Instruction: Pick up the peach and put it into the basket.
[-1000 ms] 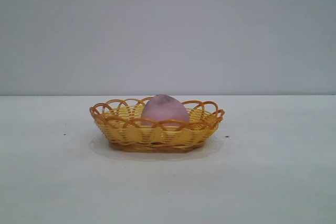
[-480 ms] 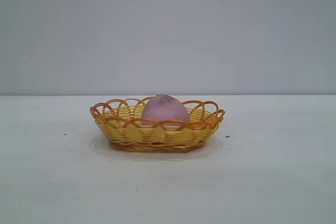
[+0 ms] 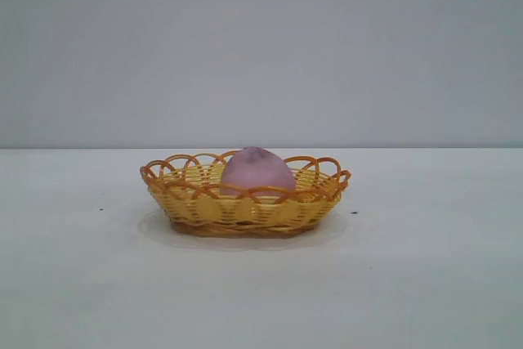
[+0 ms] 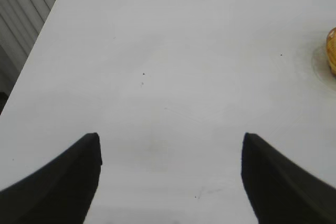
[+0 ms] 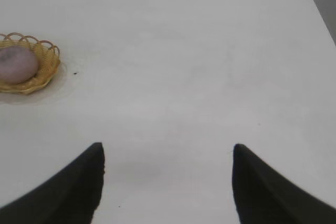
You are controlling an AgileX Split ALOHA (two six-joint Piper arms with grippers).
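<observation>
A matte pinkish-purple rounded peach sits inside a shallow oval wicker basket with yellow weave and an orange-brown looped rim, on a plain white table. Both grippers hang well apart from it over bare tabletop. From the left wrist only a sliver of the basket's edge shows — the peach is cut off. The left gripper and right gripper stand wide apart-fingered, holding and touching nothing.

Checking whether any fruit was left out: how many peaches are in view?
1. The peach sits inside the wicker basket at mid-table; the basket wall hides its lower part. None lies on the bare table.
</observation>
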